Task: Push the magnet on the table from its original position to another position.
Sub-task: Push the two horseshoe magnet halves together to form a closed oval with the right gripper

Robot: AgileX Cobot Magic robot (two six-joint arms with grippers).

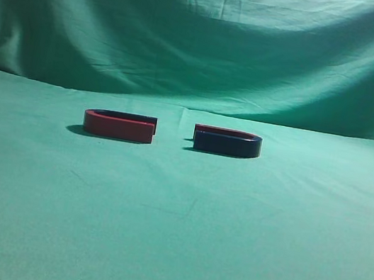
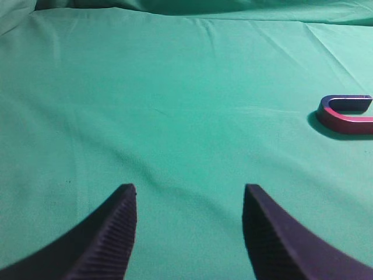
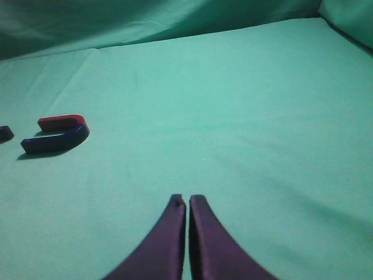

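Observation:
The magnet (image 1: 227, 142), a low U shape with a navy-black front face and a thin red rear edge, lies flat on the green cloth table (image 1: 173, 224), right of centre. It also shows in the right wrist view (image 3: 55, 135), far to the left of and ahead of my right gripper (image 3: 187, 199), which is shut and empty above bare cloth. My left gripper (image 2: 189, 189) is open and empty above bare cloth. Neither gripper shows in the exterior view.
A second U-shaped magnet with a red front face (image 1: 119, 126) lies left of the task magnet, open ends facing it across a gap. It shows at the right edge of the left wrist view (image 2: 347, 115). Green cloth backdrop (image 1: 204, 35) rises behind.

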